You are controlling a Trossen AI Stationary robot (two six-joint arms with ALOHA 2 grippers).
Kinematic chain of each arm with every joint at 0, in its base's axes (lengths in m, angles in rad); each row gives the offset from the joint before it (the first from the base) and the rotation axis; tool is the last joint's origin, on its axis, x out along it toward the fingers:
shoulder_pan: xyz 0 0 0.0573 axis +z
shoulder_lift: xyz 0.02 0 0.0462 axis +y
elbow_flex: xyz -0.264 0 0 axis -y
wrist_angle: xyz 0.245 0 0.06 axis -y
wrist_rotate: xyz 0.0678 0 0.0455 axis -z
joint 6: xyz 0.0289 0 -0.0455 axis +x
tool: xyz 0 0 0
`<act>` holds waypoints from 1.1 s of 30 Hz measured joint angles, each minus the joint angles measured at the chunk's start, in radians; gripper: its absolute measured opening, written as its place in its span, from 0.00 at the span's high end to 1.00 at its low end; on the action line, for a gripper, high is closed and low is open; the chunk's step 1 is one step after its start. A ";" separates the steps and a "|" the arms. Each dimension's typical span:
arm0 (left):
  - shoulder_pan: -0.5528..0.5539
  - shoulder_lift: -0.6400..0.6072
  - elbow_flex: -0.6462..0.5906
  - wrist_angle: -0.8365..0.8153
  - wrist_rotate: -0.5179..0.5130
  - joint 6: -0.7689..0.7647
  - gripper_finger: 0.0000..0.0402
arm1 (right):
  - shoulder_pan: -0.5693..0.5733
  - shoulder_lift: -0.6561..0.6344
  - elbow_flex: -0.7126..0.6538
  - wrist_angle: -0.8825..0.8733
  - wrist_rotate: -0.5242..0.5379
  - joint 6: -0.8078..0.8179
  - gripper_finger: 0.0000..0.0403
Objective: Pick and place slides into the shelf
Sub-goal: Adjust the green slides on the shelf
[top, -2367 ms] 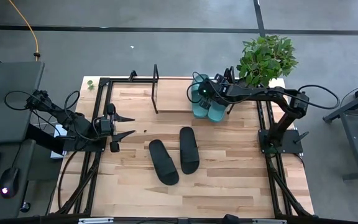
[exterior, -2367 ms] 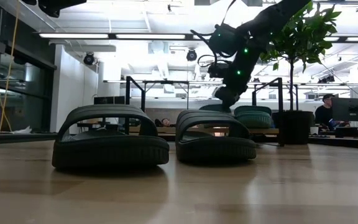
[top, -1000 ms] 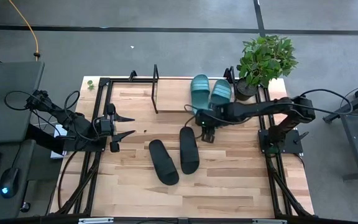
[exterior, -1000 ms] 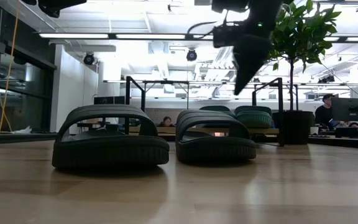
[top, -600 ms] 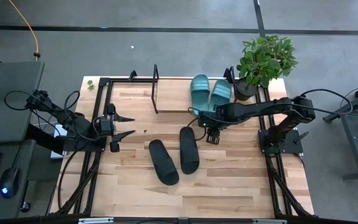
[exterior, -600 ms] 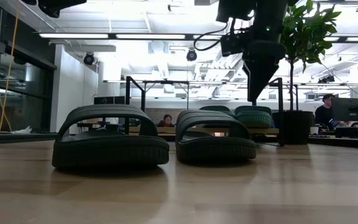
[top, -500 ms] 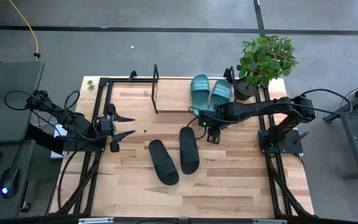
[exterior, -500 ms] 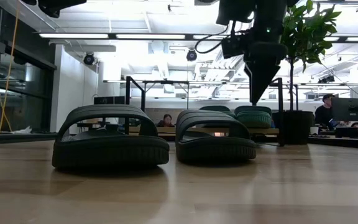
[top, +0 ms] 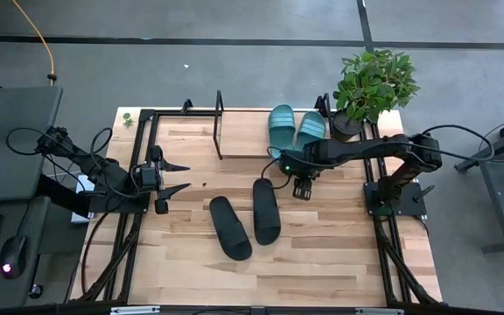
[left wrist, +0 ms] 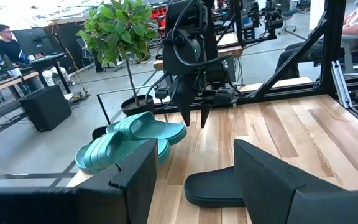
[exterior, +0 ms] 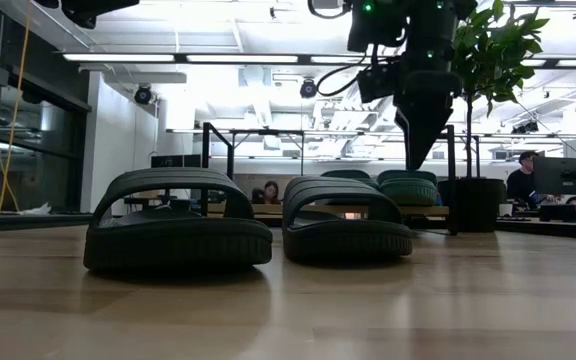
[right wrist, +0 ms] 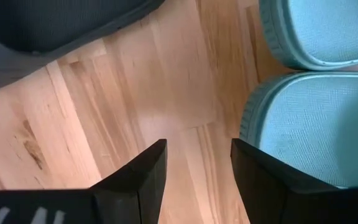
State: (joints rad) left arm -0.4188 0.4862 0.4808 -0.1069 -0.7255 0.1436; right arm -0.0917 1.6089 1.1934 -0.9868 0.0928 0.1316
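My right gripper (top: 301, 187) hangs above the bare planks of the pale wooden tabletop (top: 322, 254), fingers part open and clasping nothing. In my right wrist view the two dark fingers (right wrist: 135, 177) point down at the wood with only grain between them. In the high view this gripper is just off the heel end of the nearer black slide, at about two o'clock from it, and just beside the heels of the green pair, at roughly six o'clock from them.

The two teal-green rubber slides with wide ribbed straps (top: 294, 131) lie side by side, touching, on the light board of the low shelf with thin black metal end frames (top: 220, 122), at its right end, near the leafy green potted plant (top: 374, 83) that stands at two o'clock on the table.

The two black rubber slides with ribbed straps (top: 248, 219) rest on the tabletop near its centre, close beside each other, the left one angled and the right one nearly straight. In the low view they sit upright, straps arched, with the green pair visible farther back.

My left gripper (top: 178, 176) waits at nine o'clock on the table's edge, fingers parted and empty, pointing toward the middle.
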 joint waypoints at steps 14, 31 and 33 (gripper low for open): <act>0.000 0.000 0.000 0.000 0.000 0.001 0.52 | -0.032 0.000 -0.134 0.049 -0.053 0.011 0.58; 0.000 0.000 0.000 0.000 0.000 0.000 0.52 | -0.038 0.000 -0.158 0.125 0.046 0.001 0.58; 0.000 0.000 0.000 0.000 0.000 0.000 0.52 | -0.052 0.000 -0.158 0.111 0.059 0.017 0.58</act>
State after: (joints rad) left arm -0.4189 0.4863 0.4808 -0.1070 -0.7254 0.1440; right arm -0.1435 1.6089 1.0359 -0.8759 0.1517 0.1487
